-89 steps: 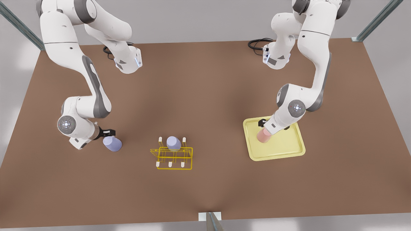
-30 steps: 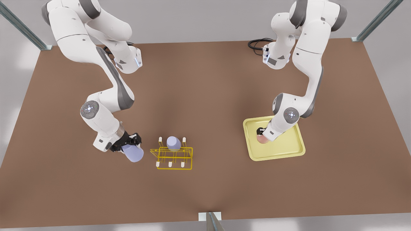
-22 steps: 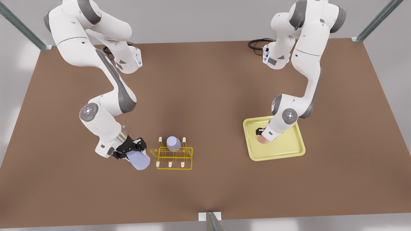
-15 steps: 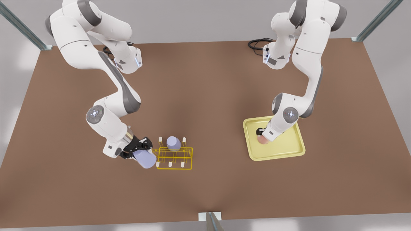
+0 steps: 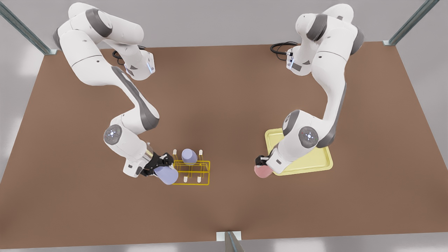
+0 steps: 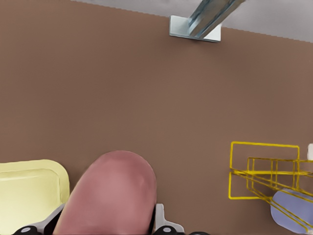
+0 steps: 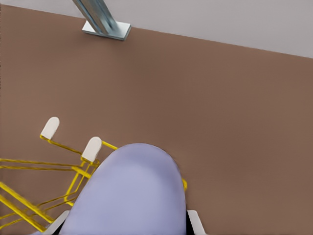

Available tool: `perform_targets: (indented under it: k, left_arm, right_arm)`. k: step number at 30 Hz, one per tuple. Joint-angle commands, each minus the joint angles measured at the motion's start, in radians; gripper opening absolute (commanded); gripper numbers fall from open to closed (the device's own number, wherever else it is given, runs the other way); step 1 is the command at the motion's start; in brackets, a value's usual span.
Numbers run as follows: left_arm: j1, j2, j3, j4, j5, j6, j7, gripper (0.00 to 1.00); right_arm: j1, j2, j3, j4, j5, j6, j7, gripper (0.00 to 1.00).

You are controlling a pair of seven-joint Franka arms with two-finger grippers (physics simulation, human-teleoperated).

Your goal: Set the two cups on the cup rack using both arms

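Pink cup (image 5: 262,171) has left the tray (image 5: 320,164), clamped by our left gripper (image 5: 260,162); right gripper (image 5: 161,163) holds the lavender cup (image 5: 167,175) at the cup rack (image 5: 196,171) corner.

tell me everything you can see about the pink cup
The pink cup is a small, plain, handleless tumbler, matte pale pink with a rounded closed end. The left gripper holds it between its jaws, off the pale-yellow tray and just past its edge toward the cup rack, tilted with the closed end pointing away from the wrist. In the left wrist view it sits between the fingers.
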Motion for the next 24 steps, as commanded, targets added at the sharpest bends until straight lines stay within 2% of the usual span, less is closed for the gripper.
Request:
perform_targets:
  k: [1, 2, 5, 12, 14, 22, 24]
  left_arm:
    - [-0.022, 0.084, -0.004, 0.132, -0.007, -0.094, -0.387, 0.85]
    - [-0.039, 0.135, -0.003, 0.213, -0.005, -0.083, -0.395, 0.85]
    - [-0.088, 0.148, -0.014, 0.239, -0.007, 0.099, -0.517, 0.85]
    - [-0.157, 0.273, -0.049, 0.316, -0.057, 0.386, -0.565, 0.85]
    - [-0.183, 0.296, -0.049, 0.328, -0.057, 0.441, -0.565, 0.86]
    - [-0.272, 0.345, -0.04, 0.377, -0.057, 0.46, -0.579, 0.86]
    - [-0.296, 0.369, -0.024, 0.408, -0.057, 0.464, -0.579, 0.86]
  right_arm:
    - [0.003, 0.009, 0.001, 0.007, -0.003, 0.009, -0.031, 0.86]
    - [0.003, 0.009, -0.001, 0.007, -0.003, 0.009, -0.031, 0.86]
    - [0.007, 0.02, -0.001, 0.008, -0.003, 0.012, -0.03, 0.86]
    - [0.009, 0.06, -0.001, 0.031, -0.005, 0.016, -0.028, 0.86]
    - [0.01, 0.061, -0.001, 0.031, -0.003, 0.015, -0.027, 1.0]
    - [0.009, 0.058, 0.001, 0.07, -0.003, -0.002, -0.03, 1.0]
    - [0.007, 0.054, 0.001, 0.142, -0.001, -0.082, -0.03, 1.0]
